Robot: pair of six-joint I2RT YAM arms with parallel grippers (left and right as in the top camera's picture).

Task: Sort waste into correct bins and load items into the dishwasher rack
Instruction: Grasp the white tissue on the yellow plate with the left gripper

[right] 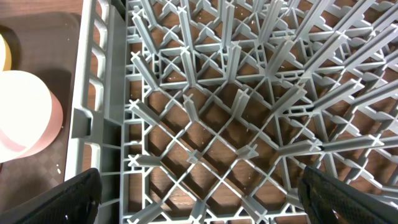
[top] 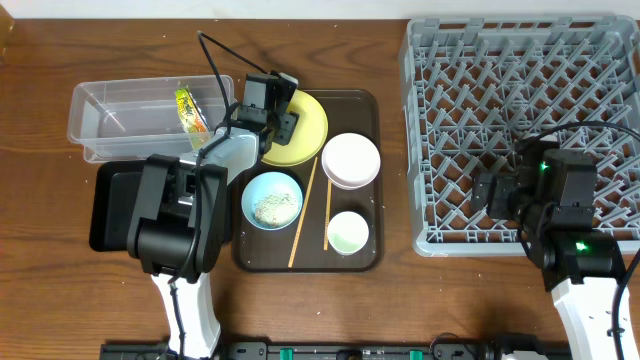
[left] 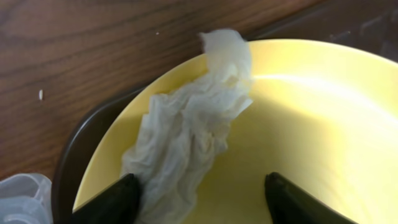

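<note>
crumpled white paper scrap (left: 186,137) lies on the round yellow plate (left: 311,124) at its rim, against one finger of the left gripper (left: 202,199), spread wide and empty. green-and-orange snack wrapper (top: 190,108), print too small to read, lies in the clear plastic tub (top: 100,110) nearby. right gripper (right: 211,199) gapes wide over the grey lattice dishwasher rack (right: 205,99).

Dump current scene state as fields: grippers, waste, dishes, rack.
left gripper: open, over yellow plate
paper scrap: on the plate, beside one finger, not gripped
right gripper: open, above rack, holding nothing
snack wrapper: in clear tub
rice grains: in blue bowl
pink bowl, white cup, chopsticks: on brown tray
black tray: partly hidden under left arm
rack load: no dishes visible
</note>
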